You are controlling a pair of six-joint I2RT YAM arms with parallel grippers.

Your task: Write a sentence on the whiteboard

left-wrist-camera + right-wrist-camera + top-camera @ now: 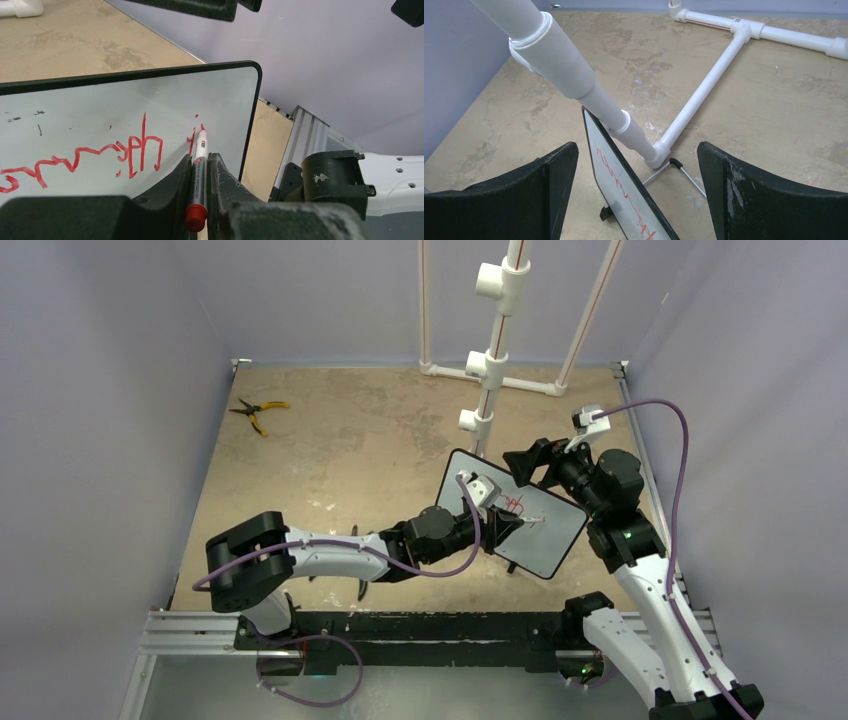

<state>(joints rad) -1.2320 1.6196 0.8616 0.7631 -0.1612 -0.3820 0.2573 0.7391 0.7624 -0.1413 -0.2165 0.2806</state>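
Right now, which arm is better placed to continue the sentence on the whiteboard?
Left. The left fingers are shut on the red marker, its tip at the whiteboard beside the sentence. The right fingers are open and empty.

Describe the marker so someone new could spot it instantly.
Find the black-framed whiteboard standing right of centre on the tan table. At its face, the left gripper is shut on a slim white marker, tip at the board. Its red tip and red end plug set it apart from the black fingers around it.
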